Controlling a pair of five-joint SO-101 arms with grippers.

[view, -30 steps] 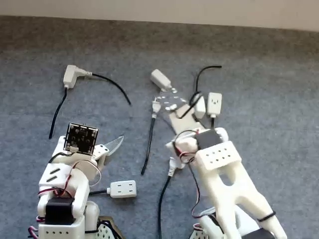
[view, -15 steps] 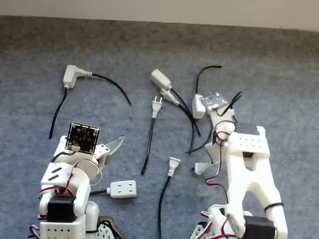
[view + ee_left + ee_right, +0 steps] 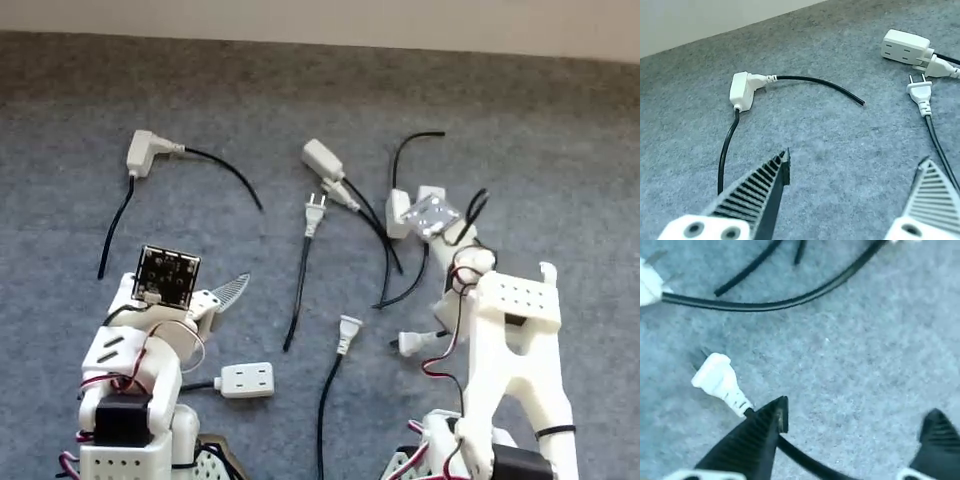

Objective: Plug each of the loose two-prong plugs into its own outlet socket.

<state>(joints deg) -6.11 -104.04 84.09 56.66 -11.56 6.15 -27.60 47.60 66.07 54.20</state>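
My left tool (image 3: 855, 159) has stayed put, released. My right tool (image 3: 858, 407), released too, has swung further right. On the worktop (image 3: 560, 120) I count three loose plugs (image 3: 313, 212), lying between my arms, and five sockets (image 3: 247, 378), two already filled.

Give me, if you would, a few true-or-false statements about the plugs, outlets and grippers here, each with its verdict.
1. The left gripper is open and empty. True.
2. The right gripper is shut on something. False: it is open, and a white plug lies on the carpet beside one finger.
3. The far-left outlet block has a plug in it. True.
4. The centre plug is plugged in. False: it lies loose, prongs bare.
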